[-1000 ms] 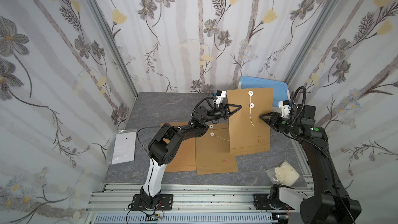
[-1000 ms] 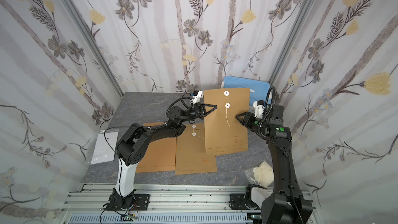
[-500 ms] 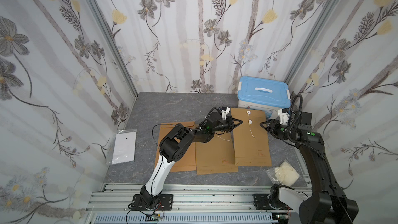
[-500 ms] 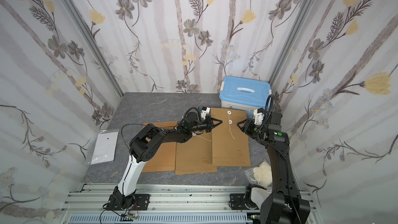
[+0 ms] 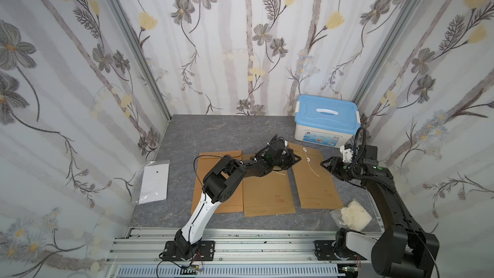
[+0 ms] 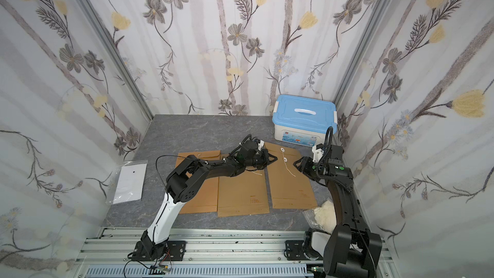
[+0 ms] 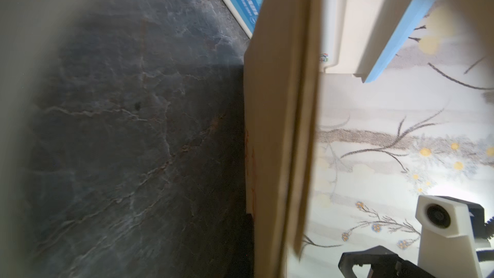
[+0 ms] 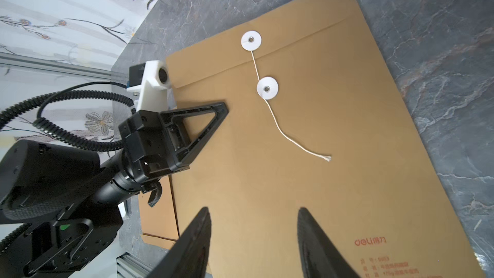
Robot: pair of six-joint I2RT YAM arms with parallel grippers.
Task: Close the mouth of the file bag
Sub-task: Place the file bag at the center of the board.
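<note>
**Left end effector.** My left end effector [image 5: 296,159] is turned on its side and pressed together on the long edge of the file bag [image 5: 315,180] that faces my left arm, close to the bag's mouth. In the right wrist view one triangular finger [image 8: 192,110] lies flat over that edge. The left wrist view shows the bag edge-on and blurred.

**Right end effector.** My right end effector [image 8: 252,209] is spread and grips nothing. It hangs over the opposite long edge of the bag, its two dark fingers pointing across the brown paper.

**File bag.** The bag is held tilted over the worktop [image 5: 213,132] toward the right edge, with its mouth toward the far edge. The flap [image 8: 267,29] is folded down over the body. One white disc [image 8: 251,40] sits on the flap and a second disc [image 8: 267,88] on the body below it. The string [image 8: 283,132] runs from the flap's disc past the second one and trails loose across the paper, its frayed end free.

**Surroundings.**
- A blue-lidded storage box [image 5: 327,119] stands in the far right corner, just beyond the bag's mouth.
- Two more brown envelopes [image 5: 267,193] lie side by side at mid-worktop, partly under my left arm.
- A plastic sleeve [image 5: 155,181] overhangs the left edge.
- A clear bag of white material [image 5: 354,216] rests near the front right corner.
</note>
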